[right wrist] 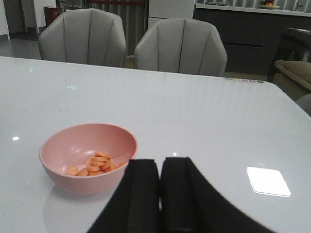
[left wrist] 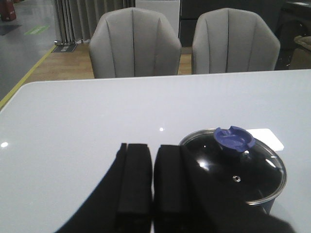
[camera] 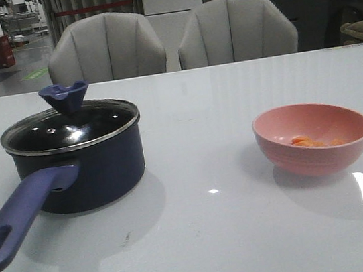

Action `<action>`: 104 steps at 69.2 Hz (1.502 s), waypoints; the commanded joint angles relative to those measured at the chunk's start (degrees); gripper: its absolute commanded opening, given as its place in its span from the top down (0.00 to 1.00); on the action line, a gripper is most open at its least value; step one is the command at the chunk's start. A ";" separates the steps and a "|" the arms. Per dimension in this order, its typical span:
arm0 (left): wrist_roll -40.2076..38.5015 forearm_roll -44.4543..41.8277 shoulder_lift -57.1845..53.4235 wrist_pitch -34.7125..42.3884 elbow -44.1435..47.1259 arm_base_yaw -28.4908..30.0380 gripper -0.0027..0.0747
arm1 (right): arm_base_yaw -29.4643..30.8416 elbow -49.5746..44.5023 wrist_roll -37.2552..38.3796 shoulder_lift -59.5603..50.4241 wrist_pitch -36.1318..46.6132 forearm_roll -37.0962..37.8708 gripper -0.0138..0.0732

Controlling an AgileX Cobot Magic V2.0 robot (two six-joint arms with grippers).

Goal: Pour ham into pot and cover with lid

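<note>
Ahead of the left gripper (left wrist: 151, 187) and just off to one side sits the pot (camera: 91, 169), with the lid (left wrist: 238, 167) seated flat on its rim and the blue knob (left wrist: 234, 138) standing upright at the centre. That gripper's jaws are pressed together and hold nothing; they hang above the bench (camera: 216, 239), clear of the pot. The right gripper (right wrist: 160, 194) is likewise closed and empty, and the pink bowl (right wrist: 87, 158) sits in front of it and to one side, well apart from the pot. The ham (right wrist: 95, 165) lies in a small heap at the bottom of the bowl, so nothing has been poured yet.

As I judge it, the step in hand is getting the lid off, since the pot cannot take anything while covered. To do it well, the left jaws should spread first, centre over the knob, and close below its flared top so it cannot slip out. Lift straight up until the metal rim is free, then set the lid flat on bare bench away from the pouring path. The long handle (camera: 23, 212) points toward the robot's side; keep the arm from nudging it.
</note>
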State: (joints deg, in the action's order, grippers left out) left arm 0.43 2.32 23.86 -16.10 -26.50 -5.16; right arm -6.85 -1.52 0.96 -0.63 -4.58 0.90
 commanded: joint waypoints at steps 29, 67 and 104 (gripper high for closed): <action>-0.43 -0.39 1.43 3.70 -1.72 0.11 0.20 | -0.01 0.29 0.00 -1.08 4.99 0.68 0.66; -0.43 0.60 18.03 -21.67 -22.47 0.11 0.24 | -0.01 0.29 0.00 -1.08 4.99 0.68 0.66; -1.63 2.33 49.42 -41.06 -50.60 -4.88 0.23 | -0.01 0.29 0.00 -1.08 4.99 0.68 0.66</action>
State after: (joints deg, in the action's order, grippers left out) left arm 0.00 3.52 71.60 -59.17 -72.88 -7.65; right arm -6.85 -1.52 0.96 -0.63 -4.58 0.90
